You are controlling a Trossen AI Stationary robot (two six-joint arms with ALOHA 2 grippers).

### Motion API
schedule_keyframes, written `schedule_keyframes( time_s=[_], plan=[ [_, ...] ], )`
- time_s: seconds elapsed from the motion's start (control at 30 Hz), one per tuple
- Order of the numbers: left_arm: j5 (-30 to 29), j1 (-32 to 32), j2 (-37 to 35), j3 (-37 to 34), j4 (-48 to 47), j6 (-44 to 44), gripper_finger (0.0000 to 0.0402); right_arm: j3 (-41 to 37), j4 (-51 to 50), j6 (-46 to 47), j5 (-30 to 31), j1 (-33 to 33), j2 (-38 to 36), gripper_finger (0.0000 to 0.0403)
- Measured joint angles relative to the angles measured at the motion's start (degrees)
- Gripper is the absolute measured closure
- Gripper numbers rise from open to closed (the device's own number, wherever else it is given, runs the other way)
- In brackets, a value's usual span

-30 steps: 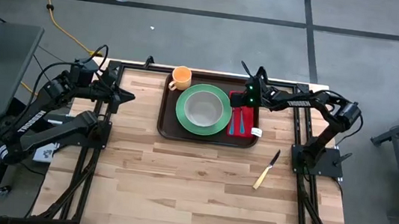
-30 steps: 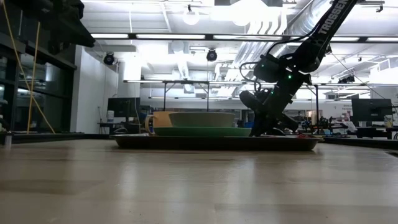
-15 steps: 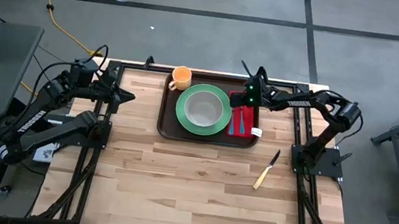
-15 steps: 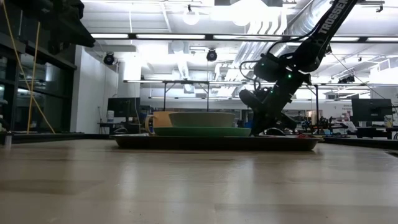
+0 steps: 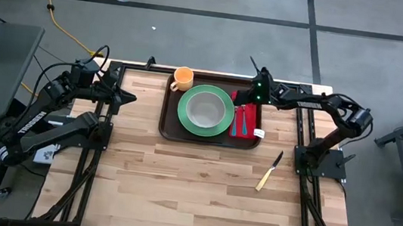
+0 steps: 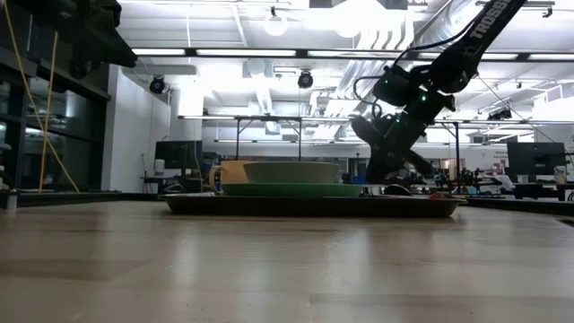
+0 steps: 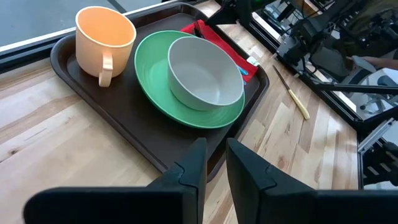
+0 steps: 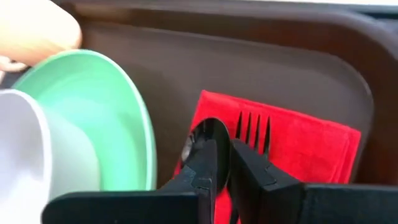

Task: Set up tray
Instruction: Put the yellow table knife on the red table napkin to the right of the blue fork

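On the far half of the tabletop (image 5: pixel 178 186), seen from above, sits the tray (image 5: pixel 169 121), dark brown with a raised rim. It carries an orange cup (image 5: pixel 183 77) at its far left corner, a green plate (image 5: pixel 186 110) holding a grey bowl (image 5: pixel 206 110) at centre, and a red napkin (image 5: pixel 244 122) along its right side. The right gripper (image 5: pixel 243 96) hangs over the far end of the napkin. The left gripper (image 5: pixel 129 97) waits left of the tray, clear of it. A knife (image 5: pixel 268 172) with a pale handle lies on bare wood, nearer than the tray's right corner.

At table height, the tray (image 6: pixel 314 205) lies flat with the plate (image 6: pixel 291 189) and bowl (image 6: pixel 291 171) stacked on it, the cup (image 6: pixel 226 173) partly behind them. The right gripper (image 6: pixel 377 175) points down above the tray's right portion; contact cannot be judged.

From the left wrist, the left arm's fingers (image 7: pixel 194 168) are nearly together with a thin slot between them, grasping nothing, short of the tray's near rim (image 7: pixel 186 158).

From the right wrist, the right arm's fingers (image 8: pixel 249 171) are clenched almost together and empty, above the napkin (image 8: pixel 298 146), on which lie a fork (image 8: pixel 252 130) and a spoon (image 8: pixel 205 134).
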Motion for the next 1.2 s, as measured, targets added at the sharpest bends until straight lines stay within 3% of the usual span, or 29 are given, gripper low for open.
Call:
schedule_keyframes(
  time_s=[0.23, 0.47, 0.77, 1.2],
  plan=[
    [0.0, 0.0, 0.0, 0.0, 0.0, 0.0, 0.0309, 0.0, -2.7, -0.8, -0.2, -0.1, -6.3, 0.038],
    [0.0, 0.0, 0.0, 0.0, 0.0, 0.0, 0.0309, 0.0, -19.0, 1.5, -1.4, 1.9, -19.4, 0.038],
    [0.0, 0.0, 0.0, 0.0, 0.0, 0.0, 0.0309, 0.0, -43.2, 15.7, -4.3, 8.8, -34.2, 0.038],
    [0.0, 0.0, 0.0, 0.0, 0.0, 0.0, 0.0309, 0.0, -52.8, 38.4, -5.1, 25.9, -43.9, 0.038]
  ],
)
